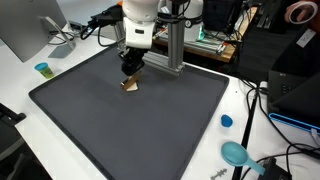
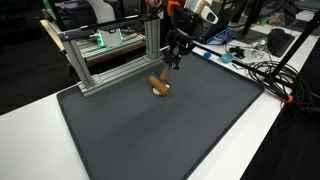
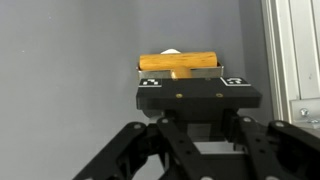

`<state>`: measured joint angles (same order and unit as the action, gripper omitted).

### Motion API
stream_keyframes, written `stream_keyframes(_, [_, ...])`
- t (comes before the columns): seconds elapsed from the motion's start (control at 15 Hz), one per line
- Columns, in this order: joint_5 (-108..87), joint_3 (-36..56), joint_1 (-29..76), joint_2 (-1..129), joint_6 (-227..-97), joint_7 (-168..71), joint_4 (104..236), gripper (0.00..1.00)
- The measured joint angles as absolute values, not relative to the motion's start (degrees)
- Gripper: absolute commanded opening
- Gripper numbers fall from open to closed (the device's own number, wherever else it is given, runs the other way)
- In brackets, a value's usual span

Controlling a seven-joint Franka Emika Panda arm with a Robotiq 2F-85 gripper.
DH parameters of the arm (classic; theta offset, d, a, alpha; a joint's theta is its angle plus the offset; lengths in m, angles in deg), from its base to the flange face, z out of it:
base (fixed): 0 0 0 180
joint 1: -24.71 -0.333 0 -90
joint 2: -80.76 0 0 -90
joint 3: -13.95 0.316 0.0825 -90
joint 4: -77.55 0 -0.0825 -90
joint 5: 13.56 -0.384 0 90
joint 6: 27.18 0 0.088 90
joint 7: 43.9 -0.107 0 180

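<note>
My claw is clenched, and the wrist view shows the short stem of the small wooden dough roller running in between my fingertips, so I judge that I have it by the stem. It sits near the far edge of the dark mat, just in front of the metal frame. I expect it to be light, stiff and not at all fragile. Its round head could roll or twist, so the stem close under the head is the best hold.
</note>
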<state>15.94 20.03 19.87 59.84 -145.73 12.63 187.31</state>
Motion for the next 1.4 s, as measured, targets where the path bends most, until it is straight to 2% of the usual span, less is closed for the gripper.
stream_keyframes(1.4, [17.74, 18.47, 19.54, 52.89, -137.74, 11.16, 179.22, 0.21])
